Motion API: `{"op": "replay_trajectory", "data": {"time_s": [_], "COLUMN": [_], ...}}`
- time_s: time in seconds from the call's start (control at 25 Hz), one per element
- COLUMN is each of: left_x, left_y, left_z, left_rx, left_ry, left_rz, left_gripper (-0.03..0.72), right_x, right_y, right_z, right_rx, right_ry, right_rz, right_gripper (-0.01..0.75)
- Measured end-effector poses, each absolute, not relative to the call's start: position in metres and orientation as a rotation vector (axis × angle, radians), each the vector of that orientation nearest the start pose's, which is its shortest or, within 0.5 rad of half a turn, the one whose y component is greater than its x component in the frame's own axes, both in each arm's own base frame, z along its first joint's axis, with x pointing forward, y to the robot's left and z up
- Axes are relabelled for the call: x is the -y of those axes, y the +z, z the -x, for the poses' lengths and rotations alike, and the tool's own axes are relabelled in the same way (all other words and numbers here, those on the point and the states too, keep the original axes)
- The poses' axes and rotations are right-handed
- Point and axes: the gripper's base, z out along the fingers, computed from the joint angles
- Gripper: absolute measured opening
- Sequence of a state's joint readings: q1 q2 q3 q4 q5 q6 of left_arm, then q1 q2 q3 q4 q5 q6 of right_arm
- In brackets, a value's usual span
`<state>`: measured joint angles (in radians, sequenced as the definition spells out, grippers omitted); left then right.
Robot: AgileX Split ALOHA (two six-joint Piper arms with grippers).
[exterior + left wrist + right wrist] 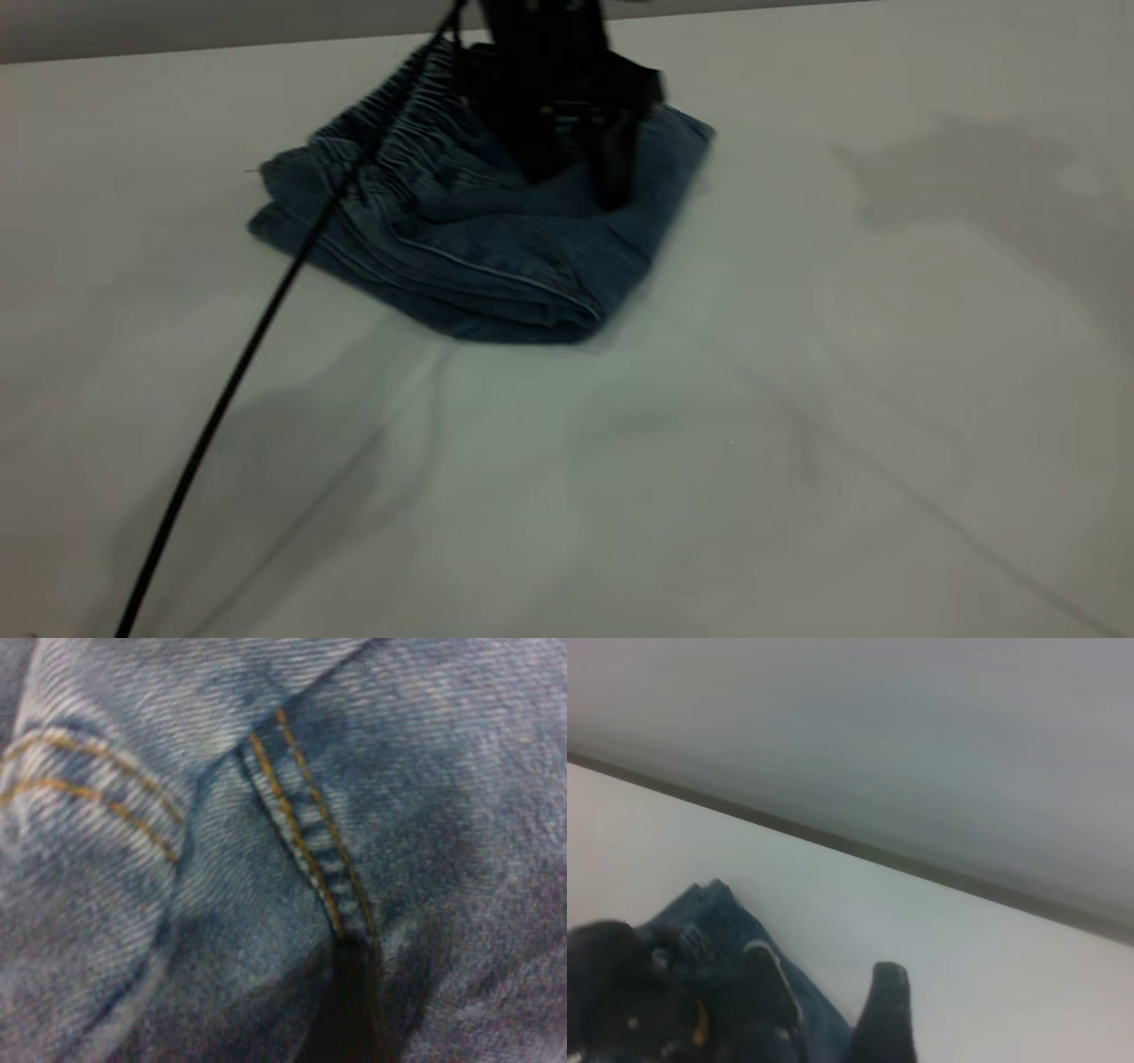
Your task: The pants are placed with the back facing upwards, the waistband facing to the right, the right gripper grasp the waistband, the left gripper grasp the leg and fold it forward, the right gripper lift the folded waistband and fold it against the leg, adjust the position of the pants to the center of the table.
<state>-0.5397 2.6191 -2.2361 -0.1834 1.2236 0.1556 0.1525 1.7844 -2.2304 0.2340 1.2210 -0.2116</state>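
Pants (496, 239) folded on table (797, 399); gripper (576, 190) on top, jaws apart, left arm. My worry: dragging could undo the fold.

The table (797, 443), broad and pale, is occupied toward its far side by the folded pants (478, 239); a black cable (239, 363) is seen crossing above it.

We see blue denim pants (496, 239) with orange-yellow stitching, a black pincer (576, 168), and a pale grey-white worktop (797, 443).
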Motion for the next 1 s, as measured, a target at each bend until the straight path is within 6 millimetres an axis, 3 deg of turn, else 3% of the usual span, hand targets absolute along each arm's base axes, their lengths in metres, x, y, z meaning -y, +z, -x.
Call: {"op": "replay_trajectory", "data": {"time_s": [0.2,0.36,0.68,0.88,1.0], "left_x": [0.303,0.297,0.286,0.278,0.265], "left_y": [0.109,0.134,0.133,0.132,0.118], "left_z": [-0.43,-0.441,-0.448,-0.453,-0.458], "left_rx": [-2.846,-2.668,-2.321,-2.221,-2.212], "left_ry": [-0.214,-0.064,0.209,0.107,0.028], "left_rz": [-1.045,-1.229,-1.802,-1.932,-1.987], "left_gripper": [0.529,0.529,0.529,0.529,0.529], "right_x": [-0.076,-0.076,-0.076,-0.076,-0.076], "right_y": [0.481,0.481,0.481,0.481,0.481], "right_z": [-0.364,-0.364,-0.364,-0.364,-0.364], "right_rx": [-2.201,-2.201,-2.201,-2.201,-2.201], "right_ry": [0.259,0.259,0.258,0.258,0.258], "right_rz": [0.432,0.432,0.431,0.432,0.432], "right_gripper": [0.588,0.588,0.588,0.588,0.587]}}
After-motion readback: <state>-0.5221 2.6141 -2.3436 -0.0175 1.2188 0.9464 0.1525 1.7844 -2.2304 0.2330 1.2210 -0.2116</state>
